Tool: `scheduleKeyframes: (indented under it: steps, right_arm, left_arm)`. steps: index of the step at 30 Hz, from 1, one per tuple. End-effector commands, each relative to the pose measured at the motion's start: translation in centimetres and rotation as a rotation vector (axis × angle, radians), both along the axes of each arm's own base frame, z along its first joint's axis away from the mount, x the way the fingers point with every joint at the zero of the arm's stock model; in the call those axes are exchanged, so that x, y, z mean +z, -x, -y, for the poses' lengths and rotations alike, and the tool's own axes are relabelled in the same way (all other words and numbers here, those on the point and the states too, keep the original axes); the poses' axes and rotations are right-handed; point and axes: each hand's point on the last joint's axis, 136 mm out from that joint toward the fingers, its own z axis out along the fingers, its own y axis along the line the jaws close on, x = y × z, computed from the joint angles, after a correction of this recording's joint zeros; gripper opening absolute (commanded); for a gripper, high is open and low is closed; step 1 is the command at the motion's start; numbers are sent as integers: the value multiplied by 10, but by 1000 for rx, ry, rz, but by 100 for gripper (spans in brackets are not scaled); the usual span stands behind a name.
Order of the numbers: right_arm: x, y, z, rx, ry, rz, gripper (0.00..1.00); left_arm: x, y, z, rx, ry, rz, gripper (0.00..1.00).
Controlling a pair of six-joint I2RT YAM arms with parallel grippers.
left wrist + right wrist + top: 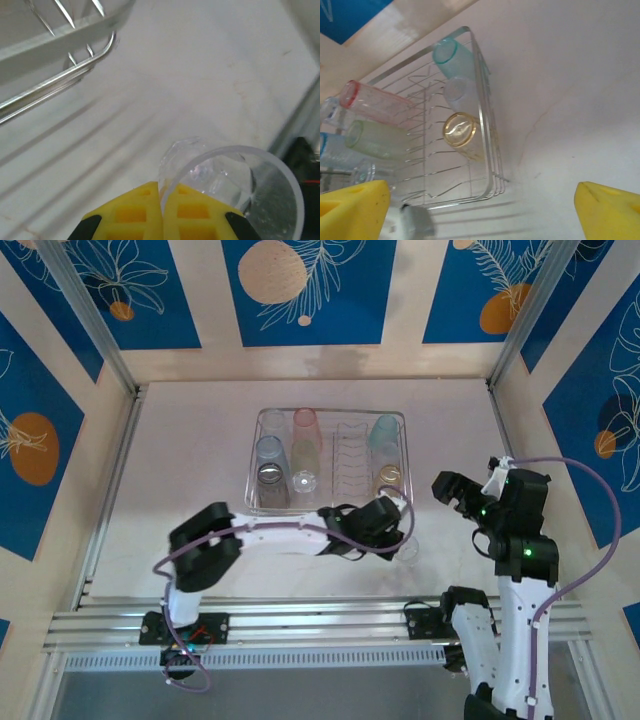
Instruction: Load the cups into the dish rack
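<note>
Beside the dish rack [254,465], where most cups [305,428] already sit, the left gripper [161,216] pinches the remaining clear cup [242,187]; the right gripper [480,202] stands open.

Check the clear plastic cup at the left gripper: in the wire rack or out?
Out. The clear plastic cup is outside the silver wire dish rack, beyond its corner, rim pinched in the shut left gripper.

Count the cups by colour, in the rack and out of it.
clear cups: 4, one in the left tool
pink cup: 1
blue cup: 1
green cup: 1
grey cup: 1
teal cup: 1
amber cup: 1
Total: 10
</note>
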Motion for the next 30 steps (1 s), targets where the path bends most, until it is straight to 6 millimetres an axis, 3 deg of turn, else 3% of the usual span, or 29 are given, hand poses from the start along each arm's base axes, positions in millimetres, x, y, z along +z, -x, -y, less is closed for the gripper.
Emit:
scheduleKeyframes:
  steps: [1,7,11,13,17,22,26,30]
  right_arm:
    - [39,-3,-20,128,-28,109,95]
    - [89,-12,-52,336,-142,217,95]
    - [109,-20,-70,457,-275,257,95]
    - [116,-20,-82,544,-357,266,95]
    - [124,-18,-114,735,-465,241,96]
    - [109,-17,-156,893,-461,160,97]
    - [100,-21,-172,949,-486,115,96]
    - [107,-17,-184,1024,-527,114,96]
  left_arm:
    - [124,-11,0,56,414,152,0]
    - [215,-29,-79,150,824,228,0]
    - [241,-46,-137,227,1042,250,0]
    - [246,-49,-154,242,1100,241,0]
    - [256,-45,-168,222,1177,232,0]
    - [266,-40,-170,187,1220,231,0]
    - [268,-39,-172,176,1225,232,0]
    - [266,-39,-171,175,1211,228,0]
